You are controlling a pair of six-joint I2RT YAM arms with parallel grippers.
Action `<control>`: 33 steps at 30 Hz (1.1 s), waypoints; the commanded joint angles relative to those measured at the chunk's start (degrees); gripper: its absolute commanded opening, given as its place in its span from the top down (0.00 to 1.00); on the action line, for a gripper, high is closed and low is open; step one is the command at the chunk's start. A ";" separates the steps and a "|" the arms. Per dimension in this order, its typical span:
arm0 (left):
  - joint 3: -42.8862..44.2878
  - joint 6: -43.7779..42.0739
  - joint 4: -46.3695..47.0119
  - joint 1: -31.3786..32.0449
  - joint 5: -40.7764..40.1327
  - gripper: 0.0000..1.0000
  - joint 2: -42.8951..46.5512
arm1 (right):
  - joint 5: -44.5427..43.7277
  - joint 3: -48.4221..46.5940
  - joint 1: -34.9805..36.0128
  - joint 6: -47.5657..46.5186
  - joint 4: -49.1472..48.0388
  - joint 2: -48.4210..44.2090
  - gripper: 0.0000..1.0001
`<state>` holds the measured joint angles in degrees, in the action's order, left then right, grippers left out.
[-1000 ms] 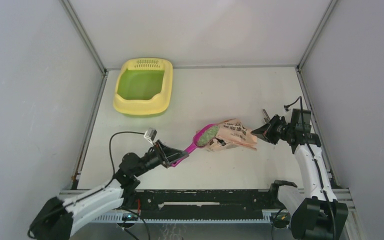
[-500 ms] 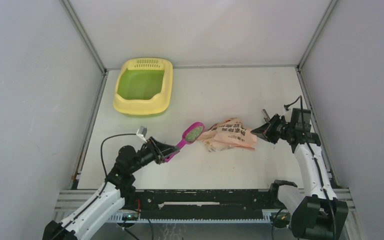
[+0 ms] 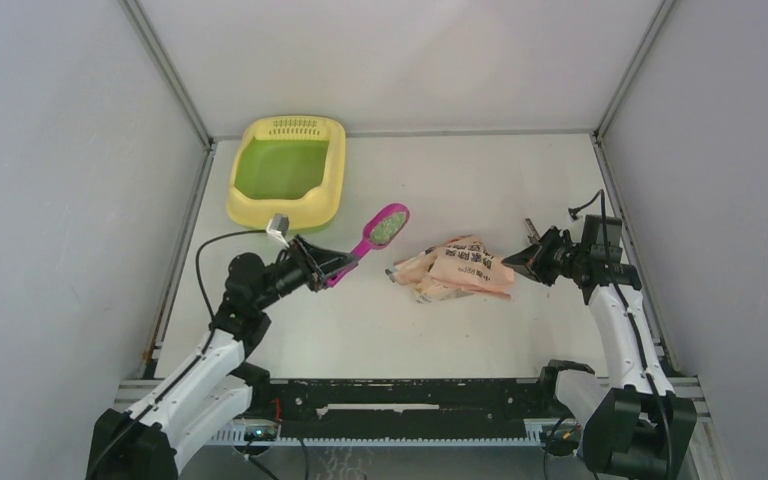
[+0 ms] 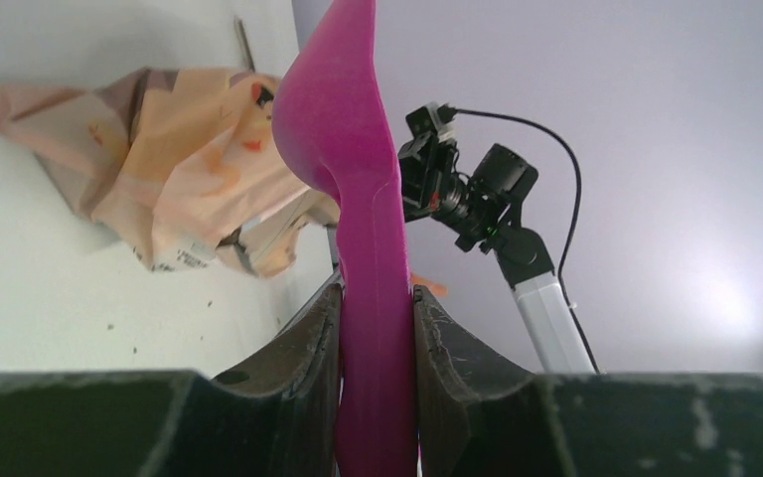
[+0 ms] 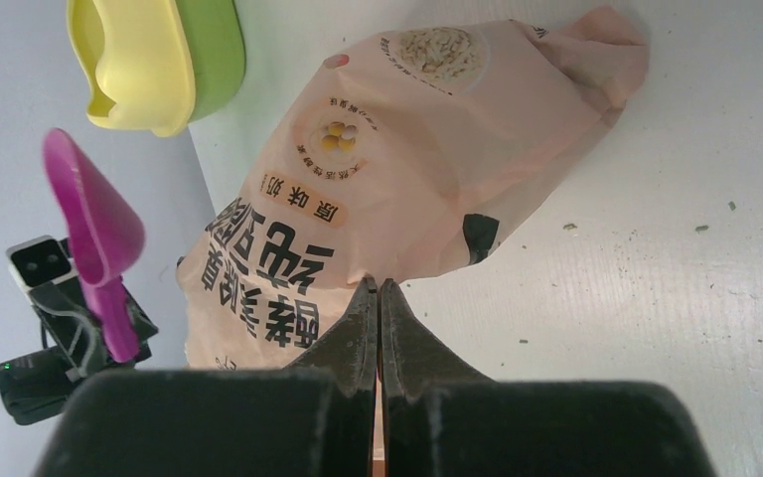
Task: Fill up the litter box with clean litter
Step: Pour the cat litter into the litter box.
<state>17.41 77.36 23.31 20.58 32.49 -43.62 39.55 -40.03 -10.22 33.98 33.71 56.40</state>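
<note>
risk: the left gripper (image 3: pixel 332 271) is clamped on the handle of the magenta scoop (image 3: pixel 380 233), which is raised off the table (image 3: pixel 460 180) with its bowl just off the litter box's near right corner, not yet over the tray. the clean litter (image 3: pixel 387 227) sits as a loose heap in the open bowl. judged hazards: a roll of the wrist or a quick swing toward the litter box would shed granules onto the table short of the rim. the handle runs right through the grip and on past it, as the left wrist view shows (image 4: pixel 378 298), but the scoop could still pivot between the fingers under its load. a low approach could knock the bowl on the tray's wall.

the right gripper (image 3: pixel 516 262) is closed on an edge of the peach bag (image 3: pixel 460 268), well to the right of the litter box. a tug there could spill more. stray granules (image 5: pixel 568 227) already lie by the bag.

condition: the litter box (image 3: pixel 338 165) is pale yellow with a green floor and a slotted grille at its far end. no litter can be made out inside it. filling is judged barely begun.
</note>
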 commanded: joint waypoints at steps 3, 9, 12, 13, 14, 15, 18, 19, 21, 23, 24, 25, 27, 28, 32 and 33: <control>11.31 -3.03 4.84 -4.80 3.86 1.00 -4.82 | 0.35 -2.16 -0.28 0.46 -2.86 0.63 1.00; 20.75 -6.36 -0.39 -11.58 5.24 1.00 -9.91 | 0.62 -2.16 -0.33 0.38 -3.00 0.90 1.00; 26.82 -9.63 -5.49 -15.20 5.96 1.00 -12.60 | 0.66 -2.16 -0.24 0.16 -2.83 0.99 1.00; 29.10 -10.67 -6.98 -16.31 6.32 1.00 -13.78 | 0.62 -2.16 -0.16 -0.01 -2.76 0.99 1.00; 31.12 -11.34 -8.27 -17.34 6.47 1.00 -14.87 | 0.62 -2.16 -0.09 -0.08 -2.75 1.03 1.00; 33.11 -12.07 -9.48 -18.34 6.66 1.00 -16.24 | 0.62 -2.16 0.00 -0.10 -2.71 1.07 1.00; 38.71 -13.34 -11.57 -20.35 6.83 1.00 -19.98 | 0.69 -2.08 0.19 0.01 -2.86 1.00 1.00; 40.17 -13.82 -12.44 -21.74 6.76 1.00 -21.14 | 0.70 -1.99 0.20 0.02 -2.94 0.95 1.00; 42.65 -15.08 -14.09 -23.41 6.40 1.00 -23.29 | 0.93 -1.98 0.25 -0.05 -2.95 1.06 1.00; 45.21 -17.44 -17.01 -24.83 5.86 1.00 -25.55 | 1.04 -1.89 0.29 -0.26 -2.89 1.08 1.00; 46.70 -19.02 -19.13 -25.32 5.53 1.00 -26.33 | 1.17 -1.89 0.29 -0.38 -2.87 1.14 1.00; 47.83 -20.61 -20.84 -25.80 5.03 1.00 -27.16 | 1.29 -1.81 0.29 -0.48 -2.87 1.10 1.00; 50.00 -24.54 -25.09 -26.84 3.54 1.00 -28.30 | 1.36 -1.60 0.29 -0.59 -2.91 1.08 1.00; 50.87 -26.24 -26.84 -27.30 2.56 1.00 -28.81 | 1.58 -1.48 0.29 -0.60 -3.01 1.08 1.00; 54.47 -32.38 -32.98 -28.83 -1.56 1.00 -30.64 | 2.17 -0.94 0.29 -0.50 -3.47 0.90 1.00; 54.98 -33.44 -33.88 -29.11 -2.31 1.00 -31.07 | 2.19 -0.86 0.29 -0.56 -3.47 0.90 1.00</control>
<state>65.80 52.51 -5.45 -7.22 34.06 -74.24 40.75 -40.05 -10.13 33.89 32.58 57.41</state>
